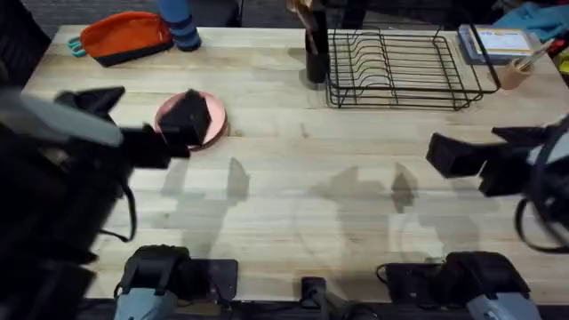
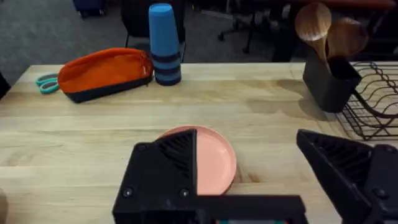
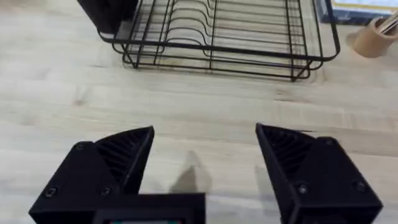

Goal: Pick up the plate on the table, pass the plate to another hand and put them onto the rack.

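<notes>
The pickup step is under way: the left gripper (image 2: 249,174) is hovering spread wide over the pink plate (image 2: 214,158), which is lying flat left of the table's (image 1: 293,178) centre, not yet gripped. The right gripper (image 3: 205,168) is waiting released, facing the rack (image 3: 214,31) at the far right corner. Next, the left fingers likely need to straddle the rim and close.

Both arms are mostly matte black with pale grey link covers. The left gripper (image 2: 249,174) and right gripper (image 3: 205,168) have chunky black wedge-shaped fingers (image 3: 112,168) with ribbed inner faces and small round screws near the base. A black cable (image 1: 533,233) loops off the right arm.
</notes>
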{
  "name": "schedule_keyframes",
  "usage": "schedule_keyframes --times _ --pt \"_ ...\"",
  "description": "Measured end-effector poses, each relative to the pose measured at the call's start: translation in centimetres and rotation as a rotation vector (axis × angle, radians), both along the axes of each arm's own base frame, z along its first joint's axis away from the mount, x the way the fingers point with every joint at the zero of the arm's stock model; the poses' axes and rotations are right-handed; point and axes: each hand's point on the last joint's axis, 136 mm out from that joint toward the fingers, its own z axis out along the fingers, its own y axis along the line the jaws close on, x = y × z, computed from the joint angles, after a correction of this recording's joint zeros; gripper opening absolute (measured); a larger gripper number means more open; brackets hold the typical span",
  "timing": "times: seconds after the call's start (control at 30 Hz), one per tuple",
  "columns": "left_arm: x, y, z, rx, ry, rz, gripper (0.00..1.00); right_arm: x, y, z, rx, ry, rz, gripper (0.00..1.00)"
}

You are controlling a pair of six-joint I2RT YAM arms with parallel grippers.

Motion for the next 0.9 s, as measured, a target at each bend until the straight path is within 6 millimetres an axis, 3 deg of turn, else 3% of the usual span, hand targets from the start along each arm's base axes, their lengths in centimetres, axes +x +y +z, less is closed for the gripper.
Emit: schedule_keyframes --times 0.2,0.23,0.33,0.9 --pt "1.4 0.0 3.8 0.0 0.061 0.0 0.993 1.3 -0.1 2.8 -0.004 0.09 -0.001 0.997" --pt "2.7 -0.1 7.0 -0.001 0.066 -0.007 0.993 2.4 -0.1 4.1 -0.004 0.156 0.0 0.997" --pt "3.4 -0.3 8.2 -0.004 0.06 -0.016 0.993 3.2 -0.1 4.7 -0.003 0.177 0.0 0.997" --pt "3.4 0.1 7.3 0.002 0.109 0.004 0.991 3.7 -0.1 5.0 -0.006 0.184 0.002 0.997"
